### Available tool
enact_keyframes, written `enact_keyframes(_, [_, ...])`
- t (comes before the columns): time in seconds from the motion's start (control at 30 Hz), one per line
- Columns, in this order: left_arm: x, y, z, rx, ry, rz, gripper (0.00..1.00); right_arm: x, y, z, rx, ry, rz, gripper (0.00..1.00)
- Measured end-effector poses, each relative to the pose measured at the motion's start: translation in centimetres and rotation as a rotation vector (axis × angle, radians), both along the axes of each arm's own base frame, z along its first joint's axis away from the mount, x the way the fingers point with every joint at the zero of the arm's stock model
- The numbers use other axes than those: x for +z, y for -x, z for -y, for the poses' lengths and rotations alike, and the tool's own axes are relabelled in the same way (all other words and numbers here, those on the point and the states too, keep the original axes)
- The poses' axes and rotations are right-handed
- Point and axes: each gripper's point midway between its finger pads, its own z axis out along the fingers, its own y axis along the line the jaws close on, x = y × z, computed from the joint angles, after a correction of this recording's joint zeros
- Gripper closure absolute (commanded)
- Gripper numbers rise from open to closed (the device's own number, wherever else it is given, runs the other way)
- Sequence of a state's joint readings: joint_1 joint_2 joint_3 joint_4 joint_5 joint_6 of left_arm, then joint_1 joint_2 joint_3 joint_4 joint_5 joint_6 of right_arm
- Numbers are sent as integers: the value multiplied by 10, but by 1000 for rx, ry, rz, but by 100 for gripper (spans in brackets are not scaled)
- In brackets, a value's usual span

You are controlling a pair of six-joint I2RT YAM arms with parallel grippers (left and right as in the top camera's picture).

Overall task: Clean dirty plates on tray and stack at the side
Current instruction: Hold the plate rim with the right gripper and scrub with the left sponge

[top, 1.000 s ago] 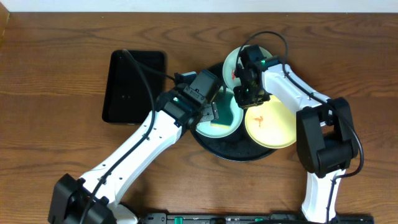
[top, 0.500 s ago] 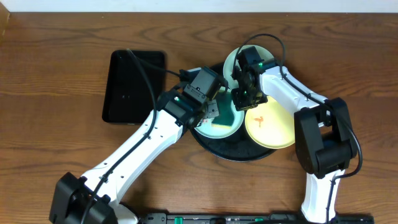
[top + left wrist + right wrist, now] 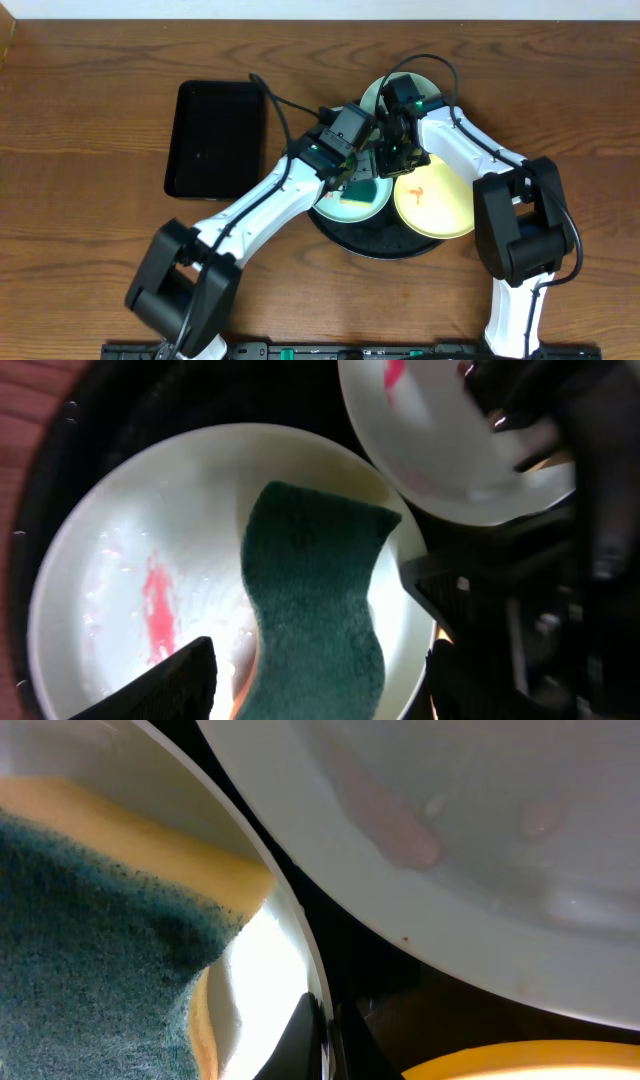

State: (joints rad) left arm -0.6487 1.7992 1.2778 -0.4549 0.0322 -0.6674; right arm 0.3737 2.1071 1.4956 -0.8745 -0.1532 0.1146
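Note:
A mint-green plate (image 3: 333, 209) with a red smear lies on the left of the round black tray (image 3: 385, 242). A green and yellow sponge (image 3: 366, 189) lies on it. In the left wrist view the sponge (image 3: 315, 570) rests on this plate (image 3: 130, 560), and my left gripper (image 3: 320, 680) is open with a finger on each side of it. My right gripper (image 3: 325, 1040) is shut on this plate's rim (image 3: 300, 955). A second mint-green plate (image 3: 374, 97) with a red smear sits at the tray's back. A yellow plate (image 3: 440, 200) with an orange smear lies at the right.
A rectangular black tray (image 3: 215, 125) stands on the wooden table to the left of the round tray. Both arms crowd together over the round tray's middle, the left gripper (image 3: 350, 172) beside the right gripper (image 3: 392, 160).
My left arm has moved right and farther back, bringing its open gripper over the sponge. The right gripper has stayed at the plate's rim.

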Motion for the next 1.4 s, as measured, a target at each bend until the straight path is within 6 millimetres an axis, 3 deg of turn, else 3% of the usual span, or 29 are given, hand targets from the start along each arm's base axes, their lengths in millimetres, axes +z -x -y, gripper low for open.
enact_keyframes(0.13, [-10,-1,-1,-12,-5,-20,32,0,2,0,1,-1,-7,98])
enact_keyframes(0.4, [-15,-12,-24,43,10,-59,33,0,2,0,1,-3,-8,98])
enact_keyframes(0.53, [-20,-9,-19,27,37,-93,33,0,2,0,1,-3,-8,98])
enact_keyframes(0.83, [-54,2,-4,-33,64,-188,33,0,2,0,1,-4,-8,98])
enact_keyframes(0.97, [-58,5,-1,-49,68,-202,33,0,2,0,1,-4,-8,98])
enact_keyframes(1.2, [-57,6,1,-63,75,-206,44,0,2,0,1,-4,-9,99])
enact_keyframes(1.4, [-57,7,2,-70,72,-203,65,0,2,0,1,-4,-9,99])
